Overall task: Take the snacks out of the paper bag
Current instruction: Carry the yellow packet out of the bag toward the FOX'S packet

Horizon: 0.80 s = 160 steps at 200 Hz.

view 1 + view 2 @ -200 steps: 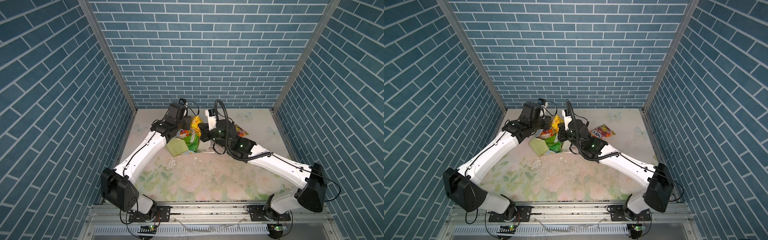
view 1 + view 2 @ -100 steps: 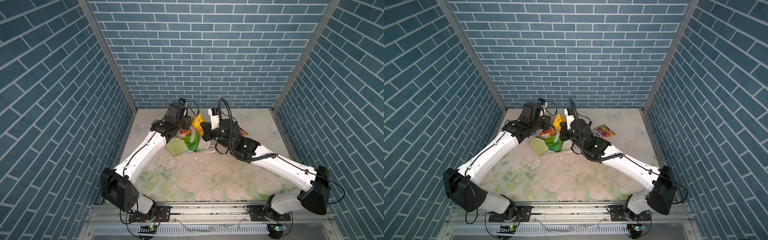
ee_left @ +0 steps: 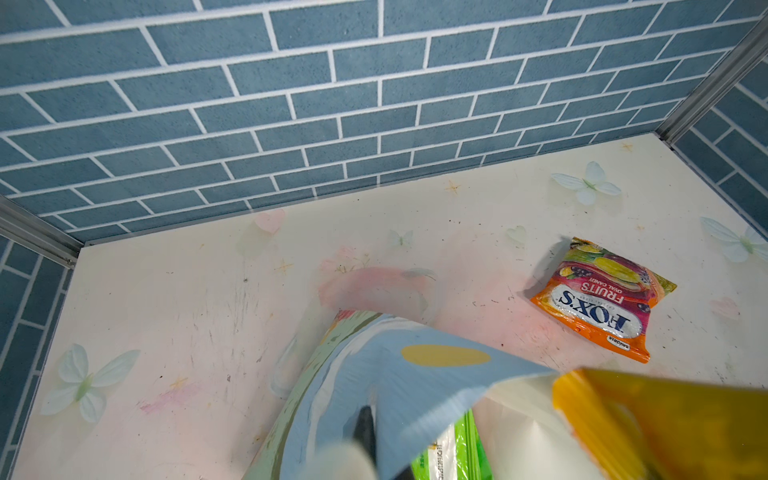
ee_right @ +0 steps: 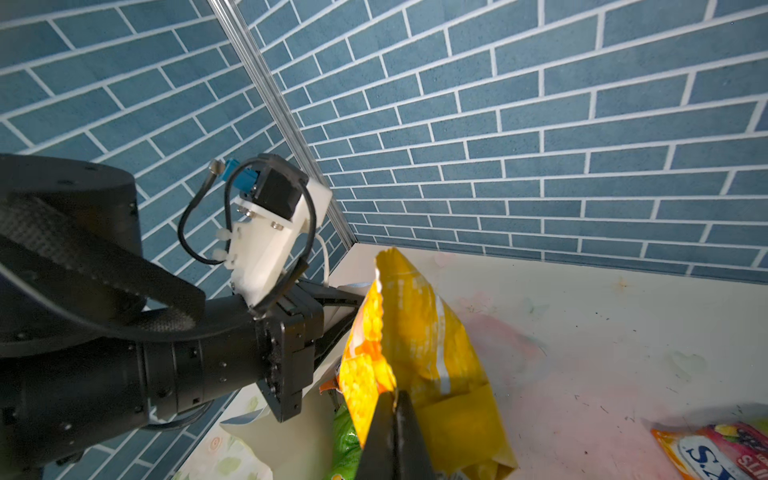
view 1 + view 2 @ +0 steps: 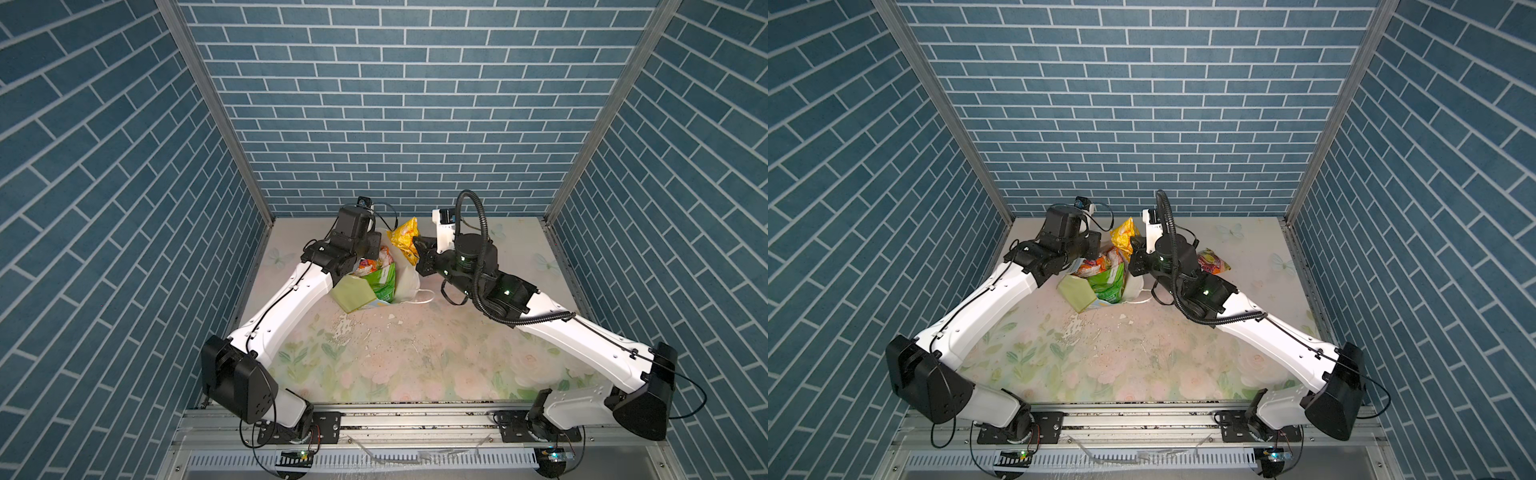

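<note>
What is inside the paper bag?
In the open mouth of the paper bag, a green packet and orange packets show. The right gripper pinches a yellow packet just above them. Anything deeper down is covered by those packets.

Paper bag (image 5: 354, 293) rear centre, snacks (image 5: 377, 272) inside; loose packet (image 5: 1212, 262) (on table (image 5: 415, 345)) to right.

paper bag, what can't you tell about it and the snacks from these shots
- packets left in the paper bag: both top views, the left arm and the yellow packet cover its mouth; count unclear.
- left gripper tips: left wrist view, blurred, partly behind the bag's wall.
- FOX'S packet: right wrist view, cut off by the corner.
- yellow packet's print: blurred close to the right gripper, too small in top views.
</note>
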Each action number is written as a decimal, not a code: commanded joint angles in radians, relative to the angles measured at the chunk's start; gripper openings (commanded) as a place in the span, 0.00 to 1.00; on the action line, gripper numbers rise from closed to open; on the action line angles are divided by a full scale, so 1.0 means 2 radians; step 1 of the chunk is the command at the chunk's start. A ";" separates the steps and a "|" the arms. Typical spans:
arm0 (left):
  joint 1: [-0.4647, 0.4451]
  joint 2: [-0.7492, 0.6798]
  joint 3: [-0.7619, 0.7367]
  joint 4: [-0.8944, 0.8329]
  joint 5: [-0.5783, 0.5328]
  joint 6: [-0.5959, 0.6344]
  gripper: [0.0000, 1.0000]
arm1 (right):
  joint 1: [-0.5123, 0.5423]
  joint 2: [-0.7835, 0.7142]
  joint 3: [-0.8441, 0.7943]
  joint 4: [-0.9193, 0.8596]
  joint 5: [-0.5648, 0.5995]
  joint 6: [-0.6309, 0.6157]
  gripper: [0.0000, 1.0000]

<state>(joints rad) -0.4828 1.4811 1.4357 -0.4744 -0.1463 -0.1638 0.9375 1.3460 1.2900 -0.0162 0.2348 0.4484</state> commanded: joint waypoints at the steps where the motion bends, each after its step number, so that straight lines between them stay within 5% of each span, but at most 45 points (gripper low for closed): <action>1: 0.001 -0.009 0.014 0.005 -0.010 0.002 0.00 | -0.006 -0.027 -0.010 0.005 0.023 0.006 0.00; 160: 0.001 -0.013 0.013 0.004 -0.010 0.002 0.00 | -0.102 -0.073 -0.090 -0.011 0.058 0.039 0.00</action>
<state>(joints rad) -0.4828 1.4807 1.4357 -0.4751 -0.1459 -0.1638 0.7578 1.2366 1.1316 -0.0414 0.3103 0.5014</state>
